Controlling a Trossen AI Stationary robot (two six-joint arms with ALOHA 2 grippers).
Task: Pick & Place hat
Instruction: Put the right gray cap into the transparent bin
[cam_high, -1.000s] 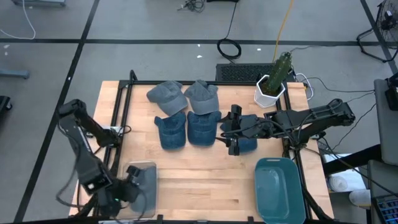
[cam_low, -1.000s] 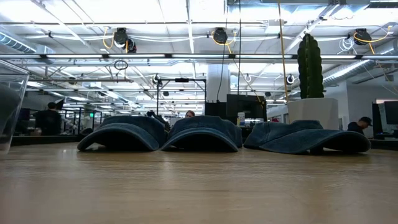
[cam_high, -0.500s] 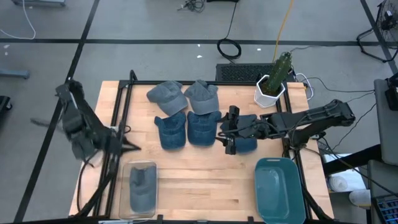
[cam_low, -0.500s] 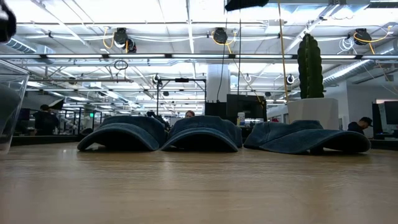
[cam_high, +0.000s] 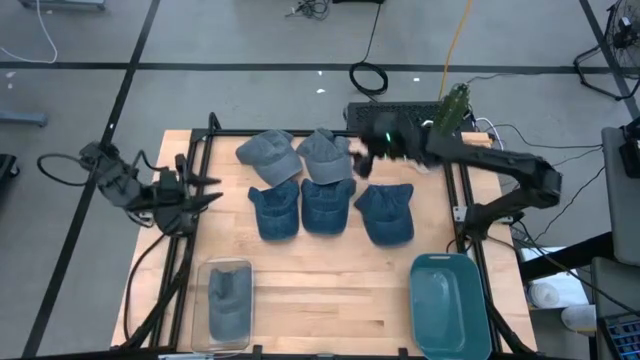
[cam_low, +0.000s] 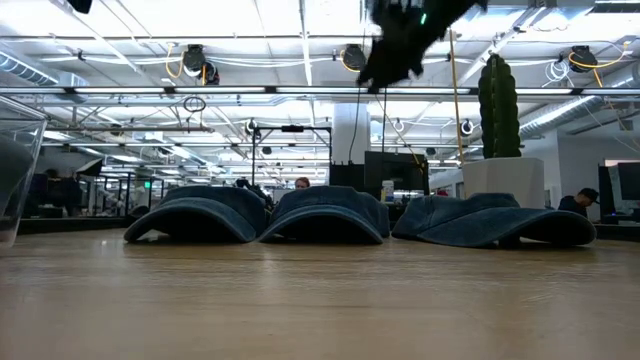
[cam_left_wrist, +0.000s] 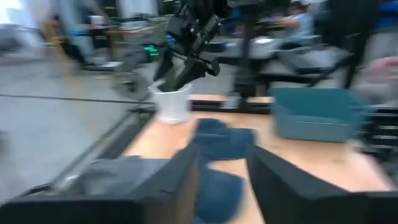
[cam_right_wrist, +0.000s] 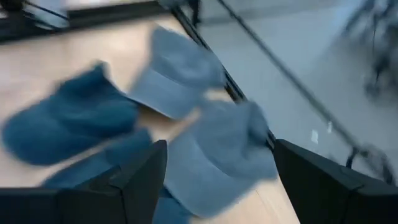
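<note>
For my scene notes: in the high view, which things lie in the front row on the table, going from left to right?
Clear bin with a grey hat inside → bare wooden table → teal bin.

Five hats (cam_high: 329, 190) lie mid-table (cam_high: 330, 290) (two behind three); bin (cam_high: 448, 305) front right, box (cam_high: 228, 303) front left.

I see five hats on the counter (cam_high: 330, 280): two grey hats (cam_high: 268, 152) (cam_high: 324, 152) toward twelve o'clock, three dark blue denim hats (cam_high: 275, 208) (cam_high: 325, 203) (cam_high: 387, 211) in a row just below, crowns up, brims curved.
</note>
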